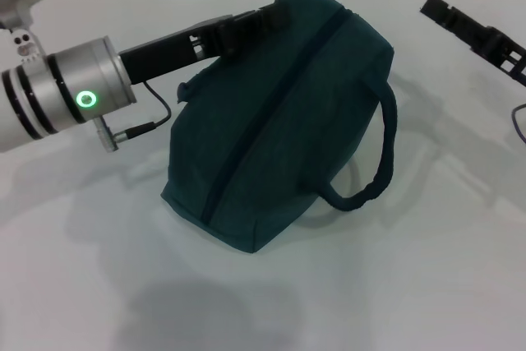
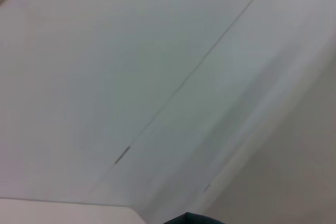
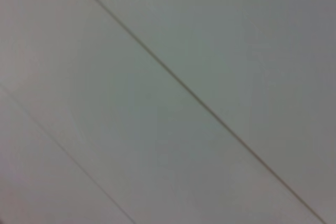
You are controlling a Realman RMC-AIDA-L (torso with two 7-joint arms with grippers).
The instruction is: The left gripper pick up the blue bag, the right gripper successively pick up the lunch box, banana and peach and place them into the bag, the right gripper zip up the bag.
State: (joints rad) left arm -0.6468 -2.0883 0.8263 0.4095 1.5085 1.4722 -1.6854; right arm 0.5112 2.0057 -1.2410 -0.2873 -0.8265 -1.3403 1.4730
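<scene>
White desk (image 1: 74,285) fills the head view, with a pale wall seam running along its far edge. On it lies the blue bag (image 1: 279,121), tipped onto its side, and the zip (image 1: 271,104) runs as a dark line from the far top corner down toward the near edge; it looks closed along the stretch that shows. One rope handle (image 1: 374,162) loops out on the robot's right side of the bag. The left tool (image 1: 246,26) reaches in from the left and meets the bag's far upper corner; its tips are hidden against the fabric, so whether it grips the cloth cannot be told. The right tool (image 1: 481,34) sits well apart at the far right, low over the desk, and whether it is open or closed cannot be told either. No lunch box, banana or peach shows, so they are probably already inside.

From the left wrist, only pale wall panels and a sliver of the blue bag (image 2: 191,219) at the frame edge appear.

From the right wrist, only plain panels with seams appear.

The task seems near its end. If the zip has any run left, the left tool should hold the corner taut so the puller slides cleanly.

No brand, label or readable writing shows anywhere.
</scene>
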